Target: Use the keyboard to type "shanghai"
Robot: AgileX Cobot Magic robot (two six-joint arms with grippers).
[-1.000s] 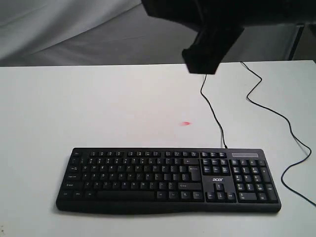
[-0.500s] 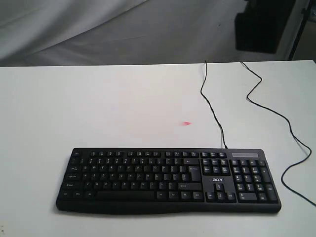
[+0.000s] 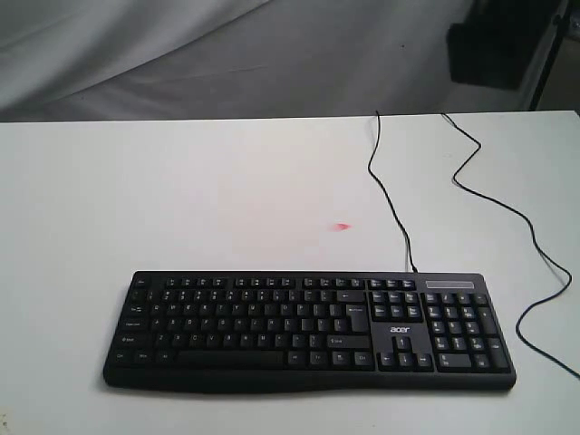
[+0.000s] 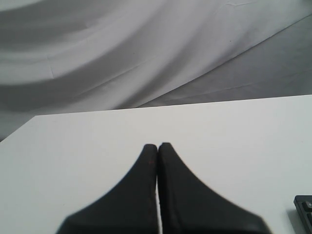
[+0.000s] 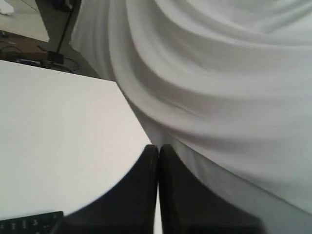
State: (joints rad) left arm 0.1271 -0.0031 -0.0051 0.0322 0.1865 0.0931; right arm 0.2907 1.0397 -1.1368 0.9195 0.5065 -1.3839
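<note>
Exterior view: the keyboard [image 3: 308,331] is seen lying along the near edge of the table [image 3: 136,199], no arm over it. Left gripper [image 4: 157,146] and right gripper [image 5: 158,147] are both pinched together, empty. Neighbouring keys could get mashed if those joined tips are dropped off-centre.

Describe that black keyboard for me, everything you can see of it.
The keyboard is a wide, black, plastic-looking full-size board with white key legends, a number pad at its right end and a small white acer logo above the arrow keys. It lies flat near the front edge of the white table. A thin black cable leaves its back edge and runs across the table. Nothing else touches it.
</note>
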